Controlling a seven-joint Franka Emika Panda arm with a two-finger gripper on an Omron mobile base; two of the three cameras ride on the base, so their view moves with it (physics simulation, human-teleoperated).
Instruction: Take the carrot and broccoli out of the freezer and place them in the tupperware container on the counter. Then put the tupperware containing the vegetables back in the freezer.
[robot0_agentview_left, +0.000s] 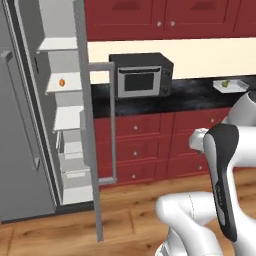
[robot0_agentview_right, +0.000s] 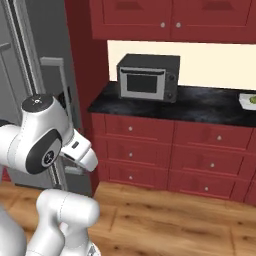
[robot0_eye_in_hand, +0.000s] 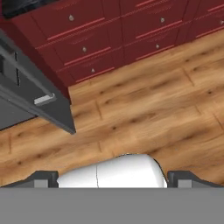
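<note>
The freezer (robot0_agentview_left: 30, 125) stands open at the left, showing white inner shelves. The tiny orange carrot (robot0_agentview_left: 62, 82) lies on one of its upper shelves. On the black counter (robot0_agentview_left: 195, 95) at the far right rests the pale tupperware container (robot0_agentview_left: 235, 85), also at the right edge of the right base view (robot0_agentview_right: 246, 101), with the small yellow-green broccoli (robot0_agentview_left: 225, 83) inside it. My gripper (robot0_eye_in_hand: 113, 179) is open and holds nothing. Its fingertips (robot0_eye_in_hand: 43, 178) point down over the wooden floor, far from the carrot and the container.
The freezer door (robot0_agentview_left: 92, 150) swings out over the floor with its long bar handle (robot0_agentview_left: 113, 125). A black microwave (robot0_agentview_left: 142, 75) sits on the counter beside the freezer. Red drawers (robot0_agentview_right: 165, 150) run below the counter and red cabinets above. My arm folds low in front of the base.
</note>
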